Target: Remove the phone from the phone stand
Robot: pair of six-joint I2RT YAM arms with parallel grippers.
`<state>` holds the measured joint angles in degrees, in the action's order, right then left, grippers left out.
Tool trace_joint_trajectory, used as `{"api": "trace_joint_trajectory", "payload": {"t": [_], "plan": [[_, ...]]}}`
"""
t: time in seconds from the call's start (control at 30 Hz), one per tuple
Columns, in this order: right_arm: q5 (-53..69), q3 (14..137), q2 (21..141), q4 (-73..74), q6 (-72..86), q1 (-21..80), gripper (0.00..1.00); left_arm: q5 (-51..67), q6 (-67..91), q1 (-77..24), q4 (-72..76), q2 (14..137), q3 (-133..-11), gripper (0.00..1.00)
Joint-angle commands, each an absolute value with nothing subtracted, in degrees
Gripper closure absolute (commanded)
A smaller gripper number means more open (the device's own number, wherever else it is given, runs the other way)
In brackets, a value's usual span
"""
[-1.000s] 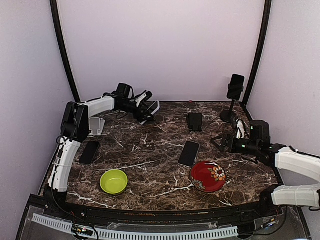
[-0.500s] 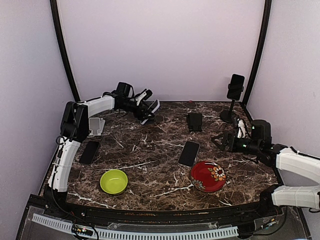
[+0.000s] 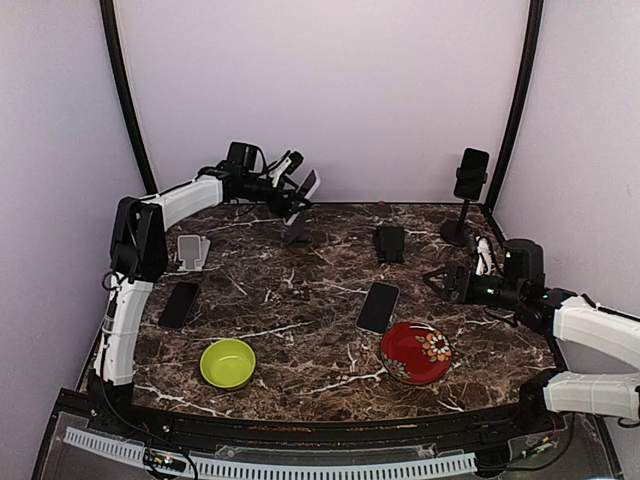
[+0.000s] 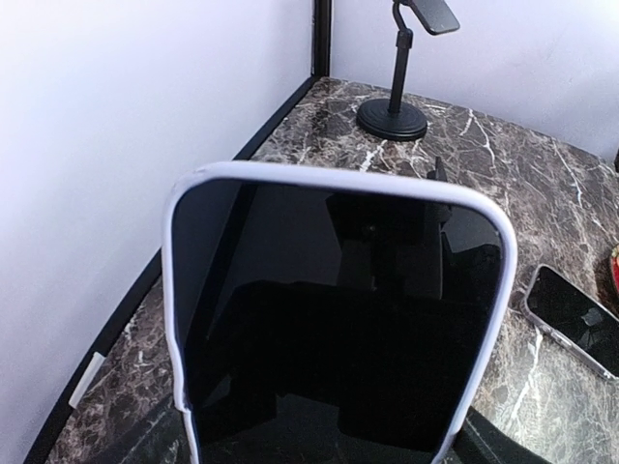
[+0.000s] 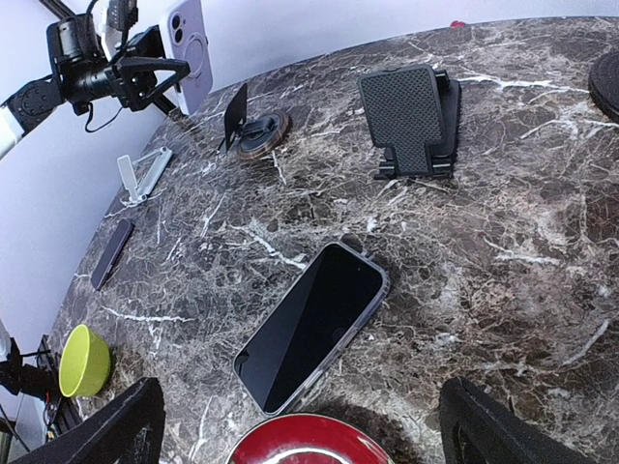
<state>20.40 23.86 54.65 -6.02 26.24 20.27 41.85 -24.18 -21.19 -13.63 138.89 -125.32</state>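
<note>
My left gripper (image 3: 288, 183) is shut on a white-cased phone (image 3: 308, 185) and holds it in the air near the back wall, above and clear of a small black round-based stand (image 3: 296, 237). In the left wrist view the phone's dark screen (image 4: 338, 309) fills the frame and hides the fingers. The right wrist view shows the phone's lavender back (image 5: 189, 53) held up left of the bare stand (image 5: 253, 124). My right gripper (image 3: 441, 283) is open and empty, low over the table at the right, its fingertips (image 5: 106, 425) wide apart.
A tall pole stand (image 3: 466, 205) at the back right is empty. A black cradle stand (image 3: 390, 243), a flat clear-cased phone (image 3: 378, 306), a red bowl (image 3: 415, 352), a green bowl (image 3: 228, 362), a black phone (image 3: 179, 304) and a white stand (image 3: 190, 250) are on the table.
My left gripper has risen almost straight up with the phone, lifting it off the small black stand. The right arm has barely moved.
</note>
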Motion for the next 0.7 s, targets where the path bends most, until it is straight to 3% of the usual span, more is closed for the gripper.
{"api": "trace_joint_trajectory", "payload": {"t": [0.0, 0.23, 0.67], "plan": [[20.9, 23.1, 53.7, -7.9, 26.5, 20.6, 0.01, 37.8, -20.5, -21.4, -11.0, 131.0, -125.5, 0.34], [21.1, 23.5, 53.6, -7.8, 26.7, 20.5, 0.01, 23.7, -9.7, -21.6, -10.9, 122.7, -117.6, 0.43], [22.0, 23.8, 54.7, -9.7, 27.0, 20.5, 0.01, -2.8, 2.6, -23.5, -8.6, 96.8, -85.3, 0.48]]}}
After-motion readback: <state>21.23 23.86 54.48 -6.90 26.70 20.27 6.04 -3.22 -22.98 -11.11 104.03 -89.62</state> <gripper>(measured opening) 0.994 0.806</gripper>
